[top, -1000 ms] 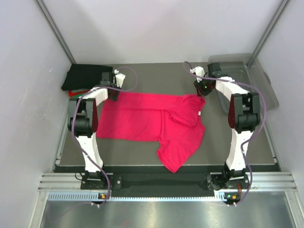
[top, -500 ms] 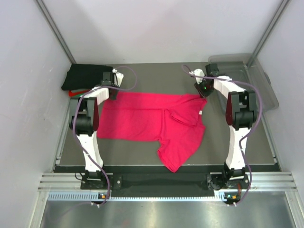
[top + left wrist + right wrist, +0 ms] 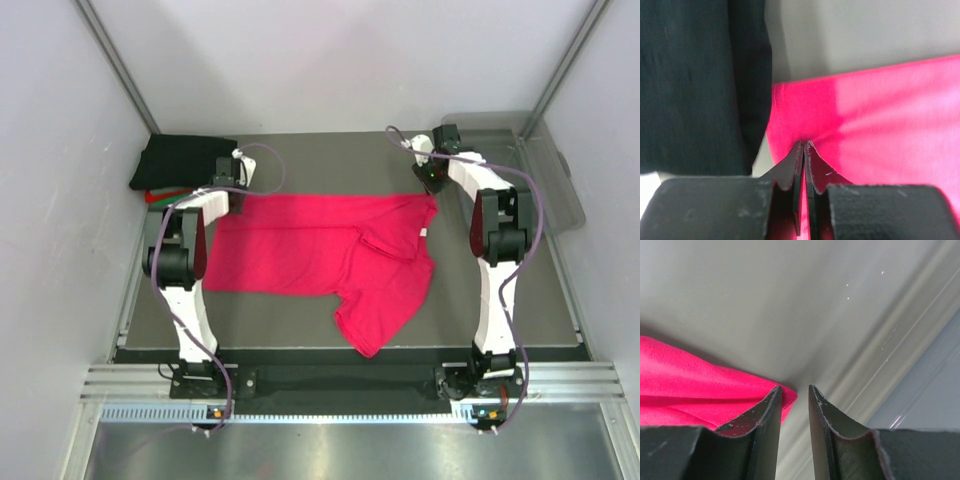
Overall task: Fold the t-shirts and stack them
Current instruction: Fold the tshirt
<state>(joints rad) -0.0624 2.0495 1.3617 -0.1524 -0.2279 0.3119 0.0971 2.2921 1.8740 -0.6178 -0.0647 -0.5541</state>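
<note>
A bright pinkish-red t-shirt (image 3: 320,250) lies spread across the table, one sleeve hanging toward the near edge. My left gripper (image 3: 238,192) is at its far left corner. In the left wrist view this gripper (image 3: 804,142) is shut on the red cloth (image 3: 880,115), a strip of which shows between the fingers. My right gripper (image 3: 430,182) hovers at the far right corner. In the right wrist view its jaws (image 3: 794,387) stand open; the shirt's corner (image 3: 685,385) lies by the left fingertip and bare table shows in the gap. A folded black t-shirt (image 3: 180,158) tops a stack at the back left.
Red and green folded edges (image 3: 160,195) peek out under the black shirt (image 3: 695,75), which lies just left of my left gripper. A clear plastic bin (image 3: 540,170) stands at the back right, close to my right arm. Walls enclose the table on three sides.
The left jaws have closed onto the shirt's far left corner. The right gripper has shifted a little toward the back right, and the shirt's far edge now lies straighter.
</note>
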